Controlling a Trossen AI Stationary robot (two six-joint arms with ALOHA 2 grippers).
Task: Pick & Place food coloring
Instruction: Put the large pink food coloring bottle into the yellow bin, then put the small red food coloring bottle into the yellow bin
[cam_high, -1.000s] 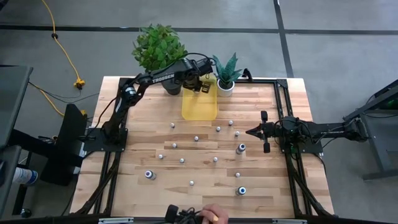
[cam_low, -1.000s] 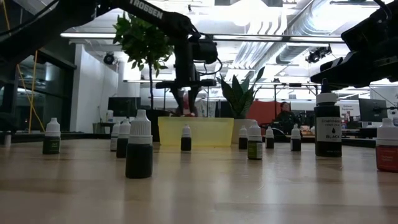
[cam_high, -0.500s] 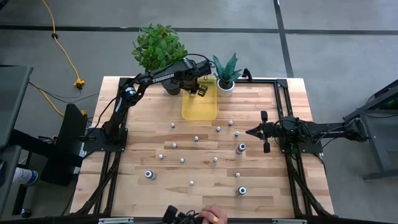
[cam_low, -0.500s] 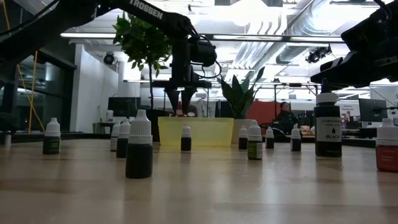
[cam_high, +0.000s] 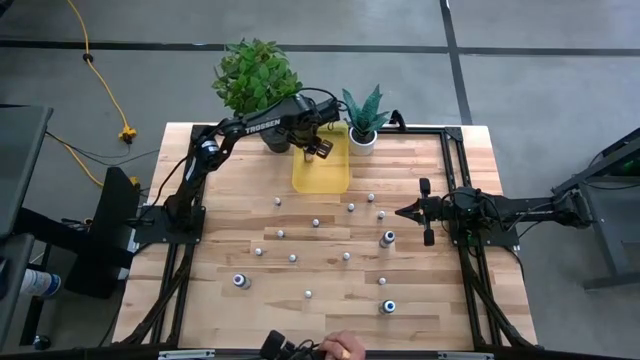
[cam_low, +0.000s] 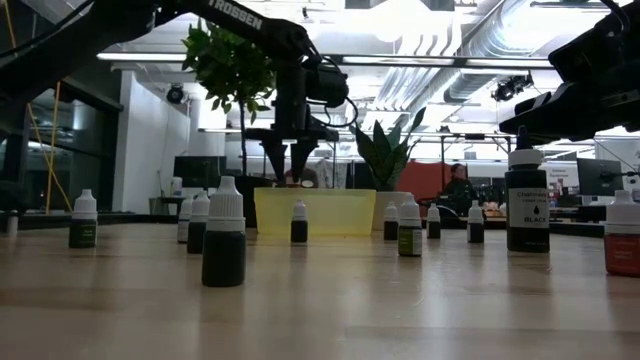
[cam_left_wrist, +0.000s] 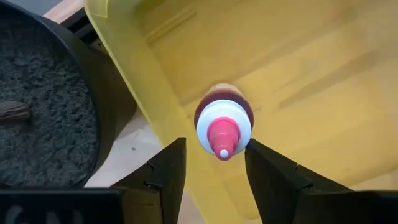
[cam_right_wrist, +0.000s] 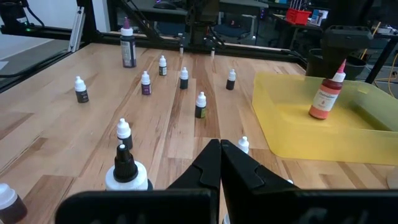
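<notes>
Your left gripper (cam_left_wrist: 211, 171) hangs open over the yellow tray (cam_high: 325, 172), fingers apart above an upright red bottle (cam_right_wrist: 325, 94) near the tray's wall — released since a second ago. Right gripper (cam_high: 404, 211), closed, waits mid-table beside scattered food coloring (cam_high: 315, 222).

Pale planked wood worktop (cam_high: 250, 215), matt; translucent glossy yellow plastic tray (cam_left_wrist: 323, 81); smooth plastic bottle (cam_left_wrist: 222, 122); matt black fingers (cam_left_wrist: 163, 174).

left claw (cam_left_wrist: 211, 171) opened over red bottle (cam_left_wrist: 222, 124) in yellow tray (cam_left_wrist: 323, 81)
</notes>
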